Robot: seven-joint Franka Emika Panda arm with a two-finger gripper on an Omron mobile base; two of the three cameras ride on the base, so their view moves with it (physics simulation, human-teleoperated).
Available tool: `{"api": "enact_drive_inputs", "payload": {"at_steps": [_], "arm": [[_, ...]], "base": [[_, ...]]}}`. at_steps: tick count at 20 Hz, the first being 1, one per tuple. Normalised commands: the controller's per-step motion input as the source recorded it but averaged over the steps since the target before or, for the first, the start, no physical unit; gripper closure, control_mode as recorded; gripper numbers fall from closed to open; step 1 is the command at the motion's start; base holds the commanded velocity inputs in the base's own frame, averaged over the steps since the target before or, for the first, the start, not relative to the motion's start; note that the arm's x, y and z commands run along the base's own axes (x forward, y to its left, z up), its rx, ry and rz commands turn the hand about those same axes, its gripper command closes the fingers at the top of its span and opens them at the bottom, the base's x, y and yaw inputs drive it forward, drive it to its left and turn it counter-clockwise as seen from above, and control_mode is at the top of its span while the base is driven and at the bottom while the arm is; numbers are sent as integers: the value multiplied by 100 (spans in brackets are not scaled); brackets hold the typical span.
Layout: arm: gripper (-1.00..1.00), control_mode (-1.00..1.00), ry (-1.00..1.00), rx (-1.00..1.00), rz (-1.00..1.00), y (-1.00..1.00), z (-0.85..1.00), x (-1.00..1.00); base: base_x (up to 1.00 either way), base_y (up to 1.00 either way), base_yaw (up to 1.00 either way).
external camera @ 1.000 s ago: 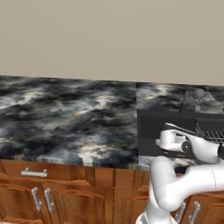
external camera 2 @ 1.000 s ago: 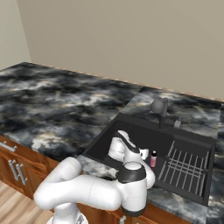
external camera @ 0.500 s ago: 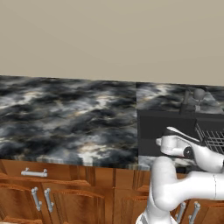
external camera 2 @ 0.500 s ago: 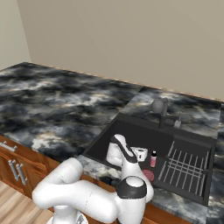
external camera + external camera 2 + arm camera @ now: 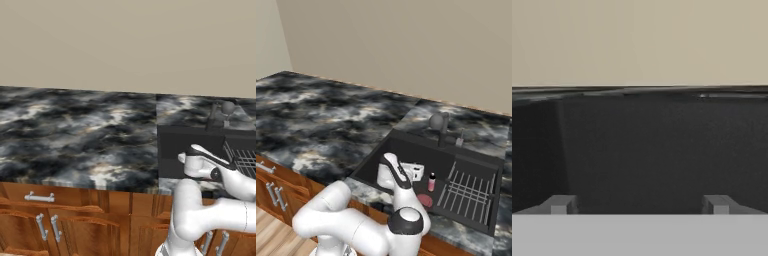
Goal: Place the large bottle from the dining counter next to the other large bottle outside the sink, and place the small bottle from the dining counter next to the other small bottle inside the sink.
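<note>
The black sink [image 5: 406, 150] is set in the marbled counter, with a grey faucet [image 5: 438, 122] behind it. A tiny pink small bottle [image 5: 431, 182] with a dark cap stands upright on the basin floor beside the metal rack [image 5: 466, 192]. Just in front of it lies a pinkish-red oval shape [image 5: 425, 201]; I cannot tell what it is. My gripper [image 5: 416, 172] hangs low inside the basin, left of the bottle and apart from it. In the hand view the gripper [image 5: 639, 205] is open, with nothing between its fingertips [image 5: 559, 205], and faces the dark sink wall. Both large bottles and the dining counter are out of view.
Marbled counter top [image 5: 75, 140] stretches left of the sink over wooden cabinet doors [image 5: 60, 230]. The sink's walls [image 5: 652, 150] close in around my hand. A beige wall [image 5: 406, 45] rises behind the counter.
The jaws have gone from shut to wide open. My arm has sunk lower over the sink's front edge, and the pinkish-red oval shape now shows on the basin floor.
</note>
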Motion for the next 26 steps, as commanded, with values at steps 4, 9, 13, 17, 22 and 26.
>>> {"api": "enact_drive_inputs", "payload": {"at_steps": [4,9,13,17,22,26], "arm": [[-100,-100,0,3,0,0,80,-49],[-100,-100,0,5,0,0,90,-65],[-100,-100,0,5,0,0,98,-80],[-100,-100,5,5,0,6,83,-98],[-100,-100,11,7,0,11,90,-99],[-100,-100,11,9,1,8,94,-99]], "base": [[0,0,0],[0,0,0],[0,0,0],[0,0,0],[0,0,0],[0,0,0]]}}
